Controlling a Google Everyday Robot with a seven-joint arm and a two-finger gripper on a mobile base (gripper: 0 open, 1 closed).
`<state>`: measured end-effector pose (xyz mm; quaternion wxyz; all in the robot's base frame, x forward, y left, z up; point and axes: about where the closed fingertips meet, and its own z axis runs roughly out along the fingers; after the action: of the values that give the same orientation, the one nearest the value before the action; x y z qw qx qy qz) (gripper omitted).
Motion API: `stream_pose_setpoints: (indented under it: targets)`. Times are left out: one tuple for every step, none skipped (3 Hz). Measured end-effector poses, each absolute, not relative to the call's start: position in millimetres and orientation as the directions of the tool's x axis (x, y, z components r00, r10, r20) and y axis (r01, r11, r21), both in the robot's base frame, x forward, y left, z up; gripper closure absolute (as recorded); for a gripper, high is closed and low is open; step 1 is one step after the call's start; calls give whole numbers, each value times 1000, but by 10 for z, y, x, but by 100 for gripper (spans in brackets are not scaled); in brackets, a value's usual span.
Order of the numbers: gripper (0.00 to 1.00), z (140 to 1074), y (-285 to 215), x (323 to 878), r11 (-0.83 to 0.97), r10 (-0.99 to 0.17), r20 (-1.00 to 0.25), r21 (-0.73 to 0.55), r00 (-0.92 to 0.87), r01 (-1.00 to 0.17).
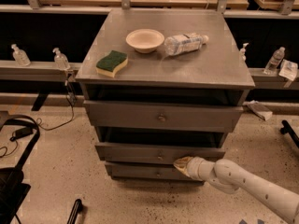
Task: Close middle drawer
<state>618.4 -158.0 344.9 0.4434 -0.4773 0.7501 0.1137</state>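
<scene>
The middle drawer (140,152) is a grey metal drawer with a small round knob (160,157). It sits in the grey cabinet (210,73) and sticks out a little, with a dark gap above its front. My gripper (180,163) comes in from the lower right on a white arm (247,183). Its tan fingers are together in one point and touch the drawer's front just right of the knob.
The taller top drawer (121,115) also stands out a little. A slim bottom drawer (140,172) lies below. A bowl (145,39), a water bottle (185,43) and a green sponge (111,62) are on the cabinet top. Cables and black gear (14,139) lie on the floor at left.
</scene>
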Motion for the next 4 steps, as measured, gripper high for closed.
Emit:
stream_pose_setpoints:
  targets:
    - [100, 3555, -1512, 6328, 519, -603, -787, -259, -134, -815]
    - [100, 3614, -1458, 6436, 513, -595, -795, -263, -117, -817]
    - [100, 3633, -1478, 6439, 515, -590, -799, -264, -113, -816]
    - [100, 3730, -1676, 6418, 536, -556, -825, -264, -100, -802]
